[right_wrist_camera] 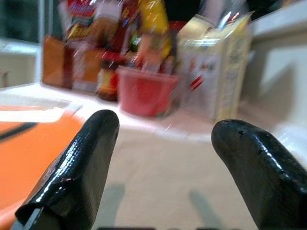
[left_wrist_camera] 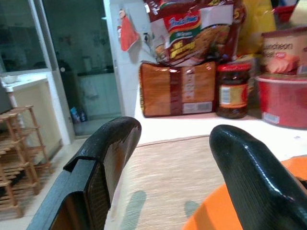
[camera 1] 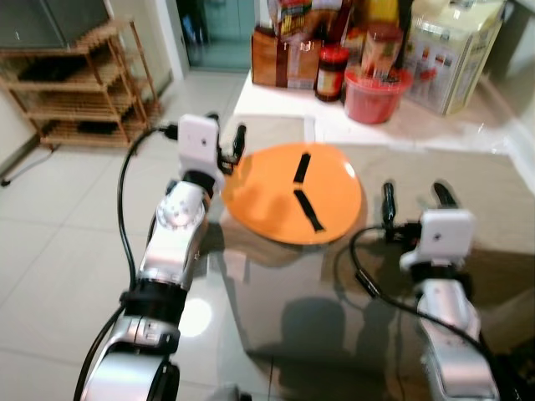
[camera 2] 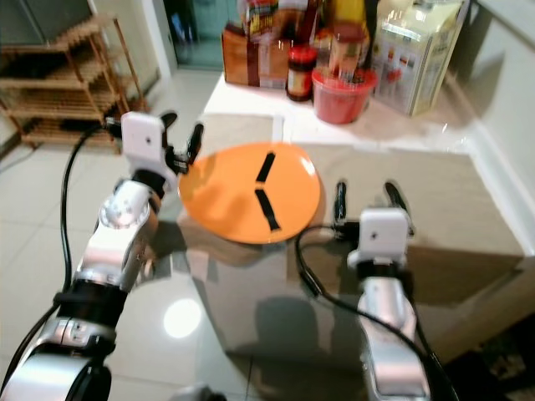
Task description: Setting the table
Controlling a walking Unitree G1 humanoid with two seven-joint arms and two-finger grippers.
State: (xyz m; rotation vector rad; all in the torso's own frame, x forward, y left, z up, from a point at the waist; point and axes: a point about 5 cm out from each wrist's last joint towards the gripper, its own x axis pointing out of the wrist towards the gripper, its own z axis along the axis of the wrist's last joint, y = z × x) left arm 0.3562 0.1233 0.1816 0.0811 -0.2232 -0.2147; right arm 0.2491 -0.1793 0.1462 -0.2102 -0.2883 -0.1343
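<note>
An orange plate (camera 1: 259,196) lies on the woven mat (camera 1: 435,167) near the table's left edge, with two black strips (camera 1: 307,209) lying on it. My left gripper (camera 1: 227,134) is open at the plate's far-left rim; in the left wrist view one of its fingers (left_wrist_camera: 249,177) stands over the orange rim (left_wrist_camera: 201,220). Just right of the plate, above the mat, my right gripper (camera 1: 416,199) is open with nothing between its fingers. Its wrist view has the plate (right_wrist_camera: 29,143) off to one side.
Groceries crowd the table's far end: a red bowl (camera 1: 376,92), a dark jar (camera 1: 332,73), a brown packet (camera 1: 272,58) and a yellow-white box (camera 1: 451,54). A wooden shelf rack (camera 1: 84,83) stands on the tiled floor at the far left.
</note>
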